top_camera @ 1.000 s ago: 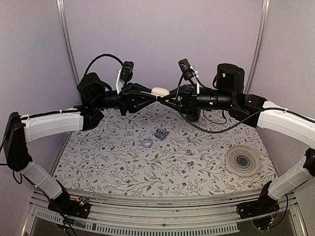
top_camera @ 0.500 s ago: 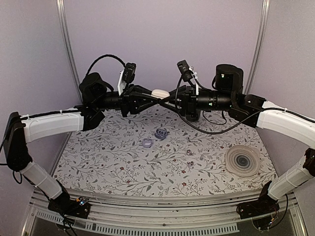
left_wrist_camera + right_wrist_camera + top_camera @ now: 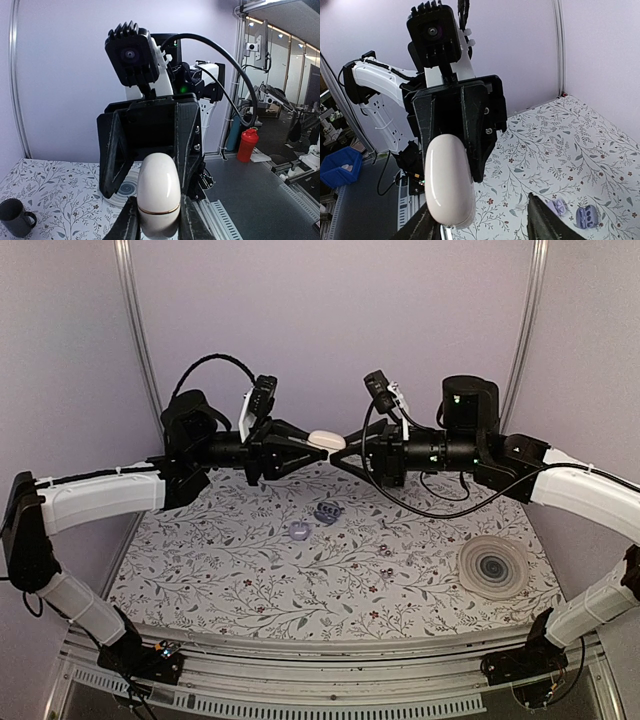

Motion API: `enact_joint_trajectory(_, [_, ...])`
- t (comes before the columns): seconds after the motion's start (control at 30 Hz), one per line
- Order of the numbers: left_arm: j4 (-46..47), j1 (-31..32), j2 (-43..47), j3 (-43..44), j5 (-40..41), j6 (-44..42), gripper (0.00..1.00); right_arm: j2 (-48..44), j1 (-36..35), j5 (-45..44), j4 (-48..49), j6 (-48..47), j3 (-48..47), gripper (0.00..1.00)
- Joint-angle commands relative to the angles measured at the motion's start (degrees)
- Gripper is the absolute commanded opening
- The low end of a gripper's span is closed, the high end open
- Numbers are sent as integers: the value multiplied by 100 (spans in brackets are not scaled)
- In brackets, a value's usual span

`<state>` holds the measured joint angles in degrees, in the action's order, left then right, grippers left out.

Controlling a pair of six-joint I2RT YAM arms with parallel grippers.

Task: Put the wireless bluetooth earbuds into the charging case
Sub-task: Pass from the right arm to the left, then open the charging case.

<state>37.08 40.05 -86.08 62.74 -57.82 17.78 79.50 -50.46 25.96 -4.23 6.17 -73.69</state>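
A glossy pale oval charging case (image 3: 158,185), closed, with a thin seam round it, hangs in mid-air above the far middle of the table. My left gripper (image 3: 157,220) is shut on its lower end. In the top view the charging case (image 3: 325,439) sits between both arms' tips. My right gripper (image 3: 480,225) is open; the charging case (image 3: 449,180) lies close to its left finger and well apart from the right one. Two small lilac objects (image 3: 327,512) (image 3: 299,530) lie on the floral table below.
A round white plate with a dark centre (image 3: 492,566) lies at the right of the table. A dark mug (image 3: 15,217) shows at the lower left of the left wrist view. Purple walls and metal posts close in the back.
My right gripper has opened off the case and drawn back a little to the right. The left gripper keeps its hold on the case, which has sunk slightly.
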Motion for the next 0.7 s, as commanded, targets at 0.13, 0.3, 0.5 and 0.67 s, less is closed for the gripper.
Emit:
enact_joint_trajectory(0.13, [-236,-70,61,-77,-124,-173,0,-343,-7,-111,-204,36,136,50])
enact_joint_trajectory(0.3, [-220,-48,-8,-60,-208,-127,0,-299,-1,-146,-272,-32,73,47])
enact_joint_trajectory(0.5, [-204,9,-126,-40,-239,-102,0,-212,-14,-8,-208,-18,18,44])
enact_joint_trajectory(0.67, [-180,20,-168,-38,-223,-90,0,-188,-6,97,-174,21,8,45])
